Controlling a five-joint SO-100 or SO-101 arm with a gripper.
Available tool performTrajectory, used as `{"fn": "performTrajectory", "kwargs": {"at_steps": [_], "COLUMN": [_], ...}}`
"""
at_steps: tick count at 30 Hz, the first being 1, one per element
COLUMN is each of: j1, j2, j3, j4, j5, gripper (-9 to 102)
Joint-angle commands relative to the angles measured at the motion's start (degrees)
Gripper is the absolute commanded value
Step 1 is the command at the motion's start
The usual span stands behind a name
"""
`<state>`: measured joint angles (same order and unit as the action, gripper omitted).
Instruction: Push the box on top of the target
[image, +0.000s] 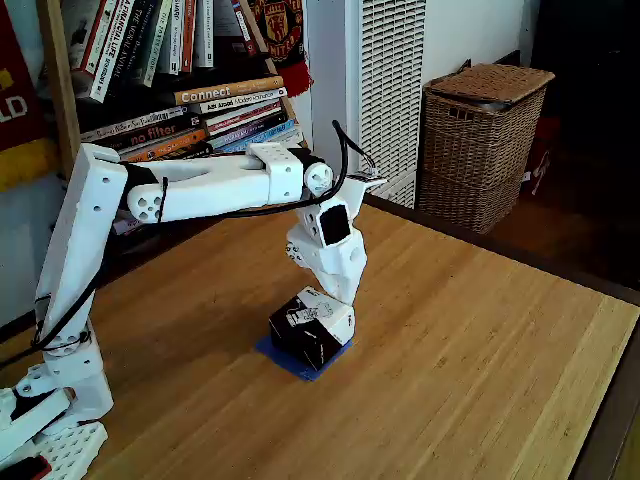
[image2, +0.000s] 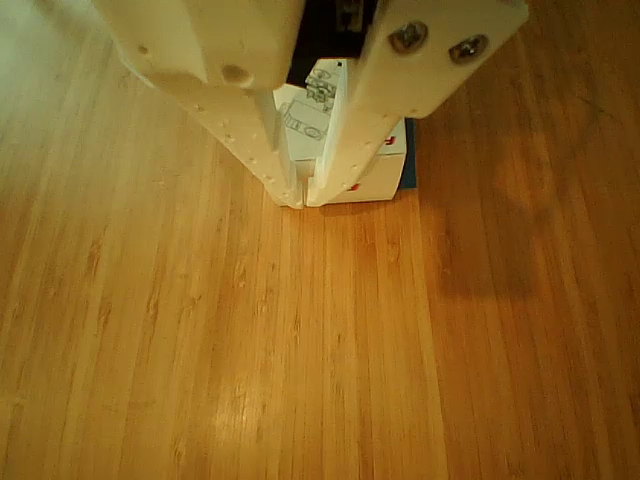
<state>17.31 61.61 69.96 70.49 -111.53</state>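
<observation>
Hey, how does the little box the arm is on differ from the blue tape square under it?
The box is a raised cube; the tape square lies flat on the table. The box has black sides and a white printed top; the tape is plain blue. The gripper, fingers together, rests against the box, not the tape. Both are roughly square and share one spot.

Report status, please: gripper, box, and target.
Gripper shut, tips low against the box. Box sits over the target, blue edges showing beneath. Nothing in the way on the table.
</observation>
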Motion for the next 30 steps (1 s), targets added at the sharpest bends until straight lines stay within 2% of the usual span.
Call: {"fn": "performTrajectory", "kwargs": {"at_steps": [1,25,30], "j1": [0.4,-0.7,-0.6], "j2": [3.8,4.5,3.6], "j3": [0.0,2.7,0.0], "j4": [0.4,0.6,0.4], "j5": [-0.7,-1.0,2.9], "gripper": [0,0,0]}}
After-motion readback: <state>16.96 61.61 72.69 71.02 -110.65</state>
